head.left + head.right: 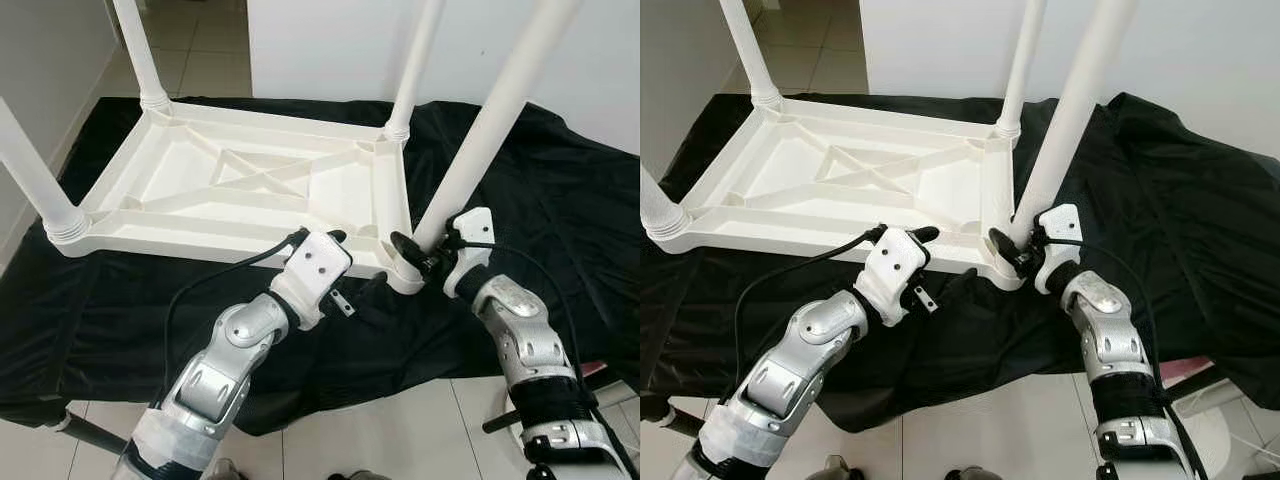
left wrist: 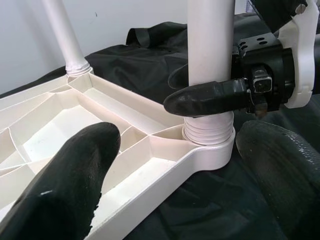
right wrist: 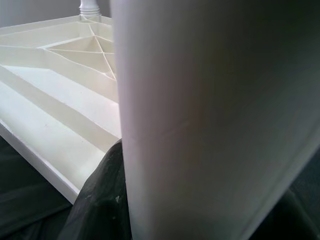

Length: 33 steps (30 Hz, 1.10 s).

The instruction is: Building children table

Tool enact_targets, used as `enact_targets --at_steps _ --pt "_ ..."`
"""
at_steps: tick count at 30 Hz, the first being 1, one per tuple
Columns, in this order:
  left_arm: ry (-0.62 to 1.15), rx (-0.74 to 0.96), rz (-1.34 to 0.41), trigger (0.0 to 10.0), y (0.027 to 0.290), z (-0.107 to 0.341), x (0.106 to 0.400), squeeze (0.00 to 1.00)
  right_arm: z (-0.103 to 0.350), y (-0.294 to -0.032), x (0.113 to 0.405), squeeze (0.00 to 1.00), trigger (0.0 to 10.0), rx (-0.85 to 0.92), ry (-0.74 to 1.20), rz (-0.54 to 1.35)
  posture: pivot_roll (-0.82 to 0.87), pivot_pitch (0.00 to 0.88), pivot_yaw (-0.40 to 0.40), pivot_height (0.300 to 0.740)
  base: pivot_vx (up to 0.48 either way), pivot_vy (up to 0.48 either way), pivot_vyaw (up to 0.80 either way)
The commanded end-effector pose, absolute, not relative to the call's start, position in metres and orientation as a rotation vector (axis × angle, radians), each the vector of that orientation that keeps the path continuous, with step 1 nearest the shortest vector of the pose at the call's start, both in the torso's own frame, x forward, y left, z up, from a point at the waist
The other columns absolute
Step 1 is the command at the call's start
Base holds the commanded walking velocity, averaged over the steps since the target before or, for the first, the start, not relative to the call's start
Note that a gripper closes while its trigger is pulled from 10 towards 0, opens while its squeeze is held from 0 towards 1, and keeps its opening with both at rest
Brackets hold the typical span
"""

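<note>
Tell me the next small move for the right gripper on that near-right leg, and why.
Probably turn the leg further into its corner socket. The right gripper is closed around the leg just above its threaded base, and ridges still show above the socket. The left gripper straddles the tabletop rim, open.

Both eye views are looking forward and down from the head at the upturned table [image 1: 240, 190]. The left wrist view is facing its near corner close up, sharing the leg [image 2: 210, 65] at 3 o'clock. The right wrist view is almost touching that leg.
</note>
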State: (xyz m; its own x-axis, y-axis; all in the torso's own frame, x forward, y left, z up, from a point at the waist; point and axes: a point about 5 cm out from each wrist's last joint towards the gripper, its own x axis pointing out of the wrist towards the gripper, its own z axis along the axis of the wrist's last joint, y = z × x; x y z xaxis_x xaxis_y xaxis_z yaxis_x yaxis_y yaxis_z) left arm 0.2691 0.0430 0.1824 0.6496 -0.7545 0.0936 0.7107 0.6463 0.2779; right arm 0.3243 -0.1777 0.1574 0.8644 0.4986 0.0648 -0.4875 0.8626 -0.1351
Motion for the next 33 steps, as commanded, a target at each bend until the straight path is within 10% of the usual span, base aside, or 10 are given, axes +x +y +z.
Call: enact_targets --at_steps 1,33 --pt "-0.197 0.231 -0.867 10.0 0.04 0.178 0.267 0.0 0.147 -0.174 0.319 0.0 10.0 -0.097 -0.064 0.488 0.03 0.052 -0.085 0.74 0.0 0.0 0.0" --pt "-0.21 0.223 -0.87 10.0 0.037 0.175 0.265 0.0 0.139 -0.149 0.287 0.0 10.0 0.066 -0.063 -0.183 0.04 0.023 -0.119 0.74 0.0 0.0 0.0"
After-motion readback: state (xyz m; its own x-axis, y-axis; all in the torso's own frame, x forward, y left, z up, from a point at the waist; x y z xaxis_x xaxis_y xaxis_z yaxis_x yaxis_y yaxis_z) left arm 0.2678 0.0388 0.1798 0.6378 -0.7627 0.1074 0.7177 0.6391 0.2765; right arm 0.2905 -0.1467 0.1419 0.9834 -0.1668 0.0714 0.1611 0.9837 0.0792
